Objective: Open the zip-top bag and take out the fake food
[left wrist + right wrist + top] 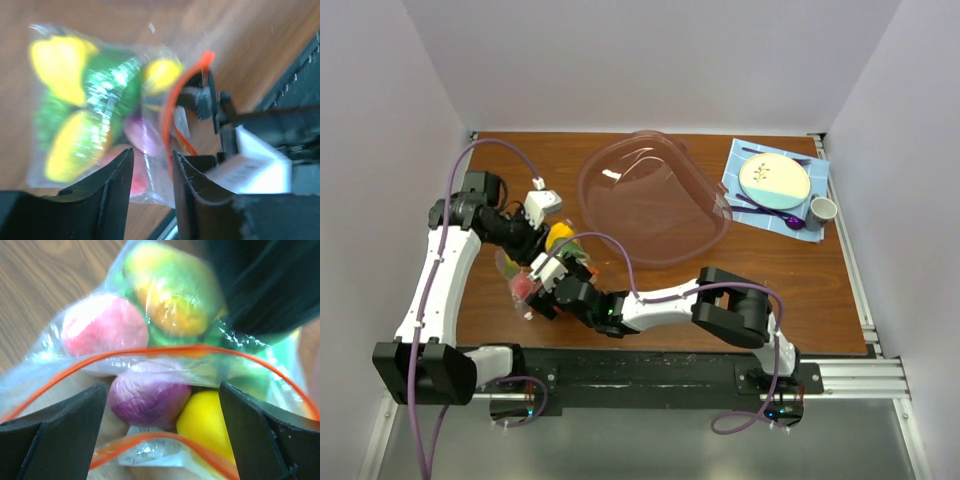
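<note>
R gripper (161, 390): fingers wide apart, straddling the gaping mouth of the zip-top bag (47, 365), clamped on nothing. L gripper (152, 155): jaws nearly together, empty, held well above the bag. Bag lies on the table (800, 280) btw both grippers, mouth toward R gripper, long axis running away from it. Fake food (102, 325) sits inside; far end hidden by L gripper.

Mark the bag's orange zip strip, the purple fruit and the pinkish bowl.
Orange zip strip of the clear plastic bag (175, 348): right wrist view, upper edge.
Round purple plastic fruit (147, 399): right wrist view, centre.
Large clear pinkish bowl (655, 200): top view, bare middle.
</note>
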Controlling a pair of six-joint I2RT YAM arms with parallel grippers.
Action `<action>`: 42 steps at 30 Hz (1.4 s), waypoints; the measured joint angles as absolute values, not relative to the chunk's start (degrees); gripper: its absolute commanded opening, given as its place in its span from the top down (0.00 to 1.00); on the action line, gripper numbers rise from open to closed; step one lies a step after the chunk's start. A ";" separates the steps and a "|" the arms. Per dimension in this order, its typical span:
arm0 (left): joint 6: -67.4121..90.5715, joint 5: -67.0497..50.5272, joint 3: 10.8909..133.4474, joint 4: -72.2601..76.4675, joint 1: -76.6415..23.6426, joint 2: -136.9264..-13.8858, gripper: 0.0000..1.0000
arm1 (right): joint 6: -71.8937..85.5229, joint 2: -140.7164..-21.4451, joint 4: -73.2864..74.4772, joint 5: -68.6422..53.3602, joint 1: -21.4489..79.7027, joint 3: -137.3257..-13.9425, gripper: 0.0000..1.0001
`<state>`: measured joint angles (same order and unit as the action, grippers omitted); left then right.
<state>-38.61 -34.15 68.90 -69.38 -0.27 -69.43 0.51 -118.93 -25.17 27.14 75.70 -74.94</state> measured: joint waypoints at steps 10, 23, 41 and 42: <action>-31.07 -17.50 73.97 -49.95 7.31 -69.58 0.65 | 1.83 -121.12 -25.56 29.02 76.12 -74.87 0.01; -27.83 -15.49 69.52 -39.51 8.99 -92.77 0.66 | 1.89 -121.97 -25.43 28.88 76.38 -76.01 0.01; -31.09 -19.33 53.08 -32.88 7.18 -86.00 1.00 | 2.31 -125.03 -20.12 28.67 77.03 -80.73 0.14; -31.14 -19.29 52.86 -32.56 7.14 -85.86 1.00 | 2.44 -125.03 -20.18 28.51 77.03 -80.62 0.18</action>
<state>-31.14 -19.29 52.86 -32.56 7.14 -85.86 2.44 -125.03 -20.18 28.51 77.03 -80.62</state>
